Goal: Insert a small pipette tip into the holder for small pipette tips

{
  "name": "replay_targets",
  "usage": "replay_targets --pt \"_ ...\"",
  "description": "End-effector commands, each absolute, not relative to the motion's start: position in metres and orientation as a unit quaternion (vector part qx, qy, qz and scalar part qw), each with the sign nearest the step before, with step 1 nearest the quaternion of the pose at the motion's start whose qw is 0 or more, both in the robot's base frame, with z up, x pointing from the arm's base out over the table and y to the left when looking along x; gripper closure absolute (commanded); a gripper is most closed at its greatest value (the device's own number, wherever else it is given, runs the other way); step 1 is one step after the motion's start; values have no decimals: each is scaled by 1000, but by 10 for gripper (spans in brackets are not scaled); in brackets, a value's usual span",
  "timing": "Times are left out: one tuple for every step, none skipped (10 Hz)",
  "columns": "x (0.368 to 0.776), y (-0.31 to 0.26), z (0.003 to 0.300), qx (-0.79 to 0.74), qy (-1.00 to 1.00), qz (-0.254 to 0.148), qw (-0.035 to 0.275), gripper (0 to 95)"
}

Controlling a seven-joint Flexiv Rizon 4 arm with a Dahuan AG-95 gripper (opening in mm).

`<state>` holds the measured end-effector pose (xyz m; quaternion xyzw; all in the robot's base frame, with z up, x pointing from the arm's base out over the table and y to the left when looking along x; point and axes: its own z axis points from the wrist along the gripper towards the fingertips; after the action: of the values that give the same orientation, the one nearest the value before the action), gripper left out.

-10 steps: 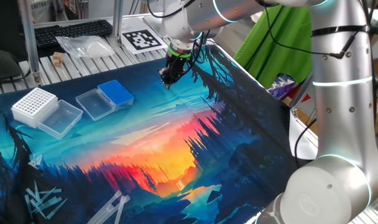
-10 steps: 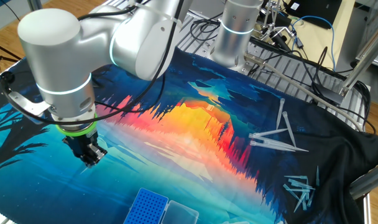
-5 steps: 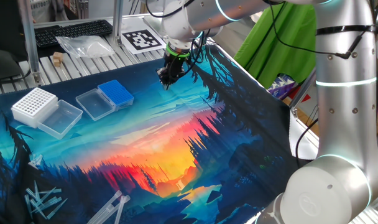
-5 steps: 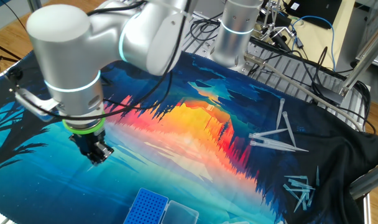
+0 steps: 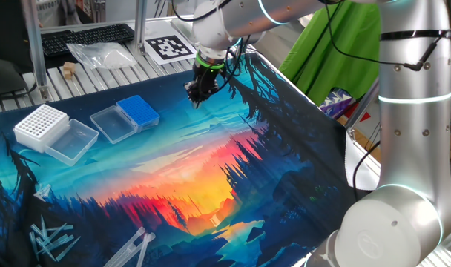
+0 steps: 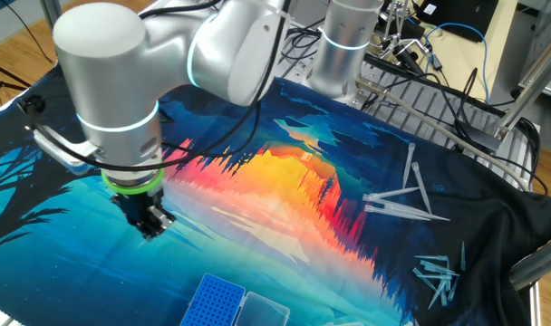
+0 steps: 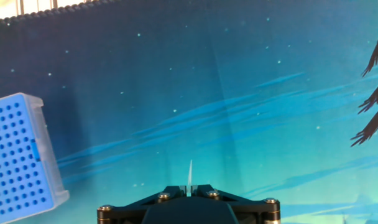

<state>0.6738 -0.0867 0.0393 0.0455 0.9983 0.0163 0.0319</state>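
Observation:
The small blue rack (image 5: 138,110) with a fine grid of holes sits at the mat's back left, its clear lid (image 5: 112,123) lying open beside it. It also shows in the other fixed view (image 6: 214,302) and at the left edge of the hand view (image 7: 18,155). My gripper (image 5: 196,94) hangs above the mat to the right of the rack, also in the other fixed view (image 6: 152,226). Its jaws are shut on a small clear pipette tip (image 7: 189,173) that points down from them.
A larger white rack (image 5: 41,124) with its clear lid (image 5: 71,141) sits left of the blue one. Loose pipette tips (image 5: 51,239) lie at the mat's front left, also visible in the other fixed view (image 6: 404,199). A keyboard and plastic bag lie behind the mat.
My gripper has moved slightly toward the blue rack with the tip in it. Nothing else has moved.

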Motion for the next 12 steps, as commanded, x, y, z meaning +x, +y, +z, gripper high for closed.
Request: replay_targets --pt "671 -82 41 47 998 17 31 950" --pt "670 -79 42 48 998 17 31 950" --pt "669 -75 43 52 998 17 30 950" --pt "668 -70 45 56 998 17 29 950" --pt "667 -66 46 60 998 18 27 950" --pt "665 -61 47 63 998 19 24 950" --pt "663 -55 48 66 997 20 23 950" --pt "661 -49 49 68 997 20 23 950" --pt "659 -43 51 69 997 20 23 950" --pt "656 -36 53 70 997 20 23 950" --pt "654 -30 56 71 997 20 22 950" --pt "652 -25 58 71 997 20 20 950"
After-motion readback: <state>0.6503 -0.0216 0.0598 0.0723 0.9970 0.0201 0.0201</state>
